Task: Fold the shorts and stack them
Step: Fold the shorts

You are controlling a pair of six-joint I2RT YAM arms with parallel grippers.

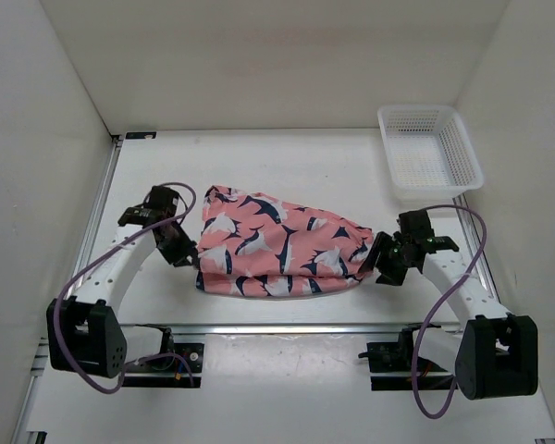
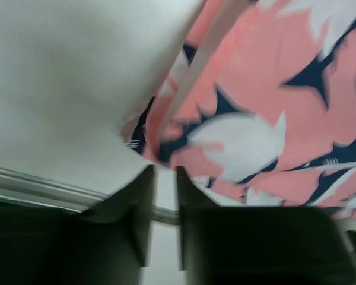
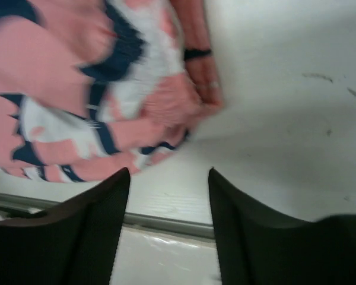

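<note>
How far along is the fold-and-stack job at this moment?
Done: the shorts look folded over once, lying bunched on the table. In hand: nothing; the left gripper and right gripper sit at their ends, jaws apart and empty. Left: tidy the fold and stack; no stack visible.

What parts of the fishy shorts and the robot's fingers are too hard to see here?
- Top view: the shorts show only their upper layer, which hides any cloth beneath.
- Top view: the left fingers and right fingers are too small and dark to show their gaps.
- Left wrist view: the shorts are blurred, cut off by the top and right edges.
- Right wrist view: the shorts are blurred, cut off by the top and left edges.
</note>
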